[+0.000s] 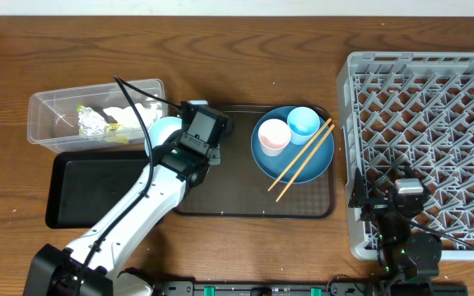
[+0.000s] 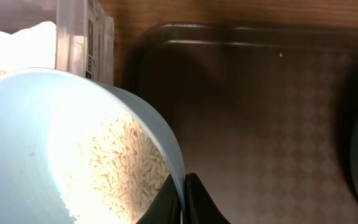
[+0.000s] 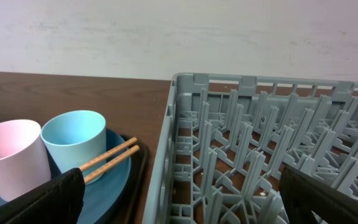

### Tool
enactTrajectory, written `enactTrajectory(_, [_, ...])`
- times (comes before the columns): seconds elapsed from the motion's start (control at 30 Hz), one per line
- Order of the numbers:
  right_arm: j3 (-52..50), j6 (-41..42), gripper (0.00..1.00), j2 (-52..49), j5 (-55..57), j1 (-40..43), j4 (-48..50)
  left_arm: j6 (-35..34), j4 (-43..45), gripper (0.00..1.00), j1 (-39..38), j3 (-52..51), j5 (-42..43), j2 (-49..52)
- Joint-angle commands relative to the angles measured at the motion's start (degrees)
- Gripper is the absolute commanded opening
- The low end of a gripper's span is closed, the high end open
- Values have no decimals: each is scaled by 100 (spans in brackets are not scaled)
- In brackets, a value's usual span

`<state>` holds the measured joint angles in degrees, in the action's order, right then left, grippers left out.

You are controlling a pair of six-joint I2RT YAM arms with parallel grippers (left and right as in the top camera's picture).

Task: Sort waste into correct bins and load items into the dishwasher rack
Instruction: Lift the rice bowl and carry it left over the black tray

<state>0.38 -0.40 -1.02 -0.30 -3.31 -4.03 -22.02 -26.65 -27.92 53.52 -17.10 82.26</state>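
One brown wooden tabletop [image 1: 245, 66] lay below. Left pincer [image 2: 183, 198] clamped the pale round bowl [image 2: 30, 124]; right pincer [image 3: 182, 180] gaped apart.

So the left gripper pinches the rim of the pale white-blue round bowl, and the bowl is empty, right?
Not empty: the pale white-blue round bowl that the left gripper pinches by the rim holds loose white rice grains, as the left wrist view shows.

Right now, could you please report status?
Left fingers shut on pale white-blue bowl rim, white rice grains inside. Right fingers open over grey plastic rack. Clear plastic tub beside bowl.
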Motion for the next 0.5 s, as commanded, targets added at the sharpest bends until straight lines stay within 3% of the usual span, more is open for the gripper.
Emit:
enactTrajectory(0.0, [-7,76,99,-13,-15,61,-24,76,20,6,157,181,-157,-83])
enactTrajectory(0.13, [-7,76,99,-13,-15,63,-24,85,-46,6,385,181,9,-85])
enactTrajectory(0.37, [-7,76,99,-13,-15,63,-24,195,-72,6,1110,181,1410,-326])
enactTrajectory(0.47, [-7,76,99,-13,-15,63,-24,212,-175,6,1412,181,1521,-509])
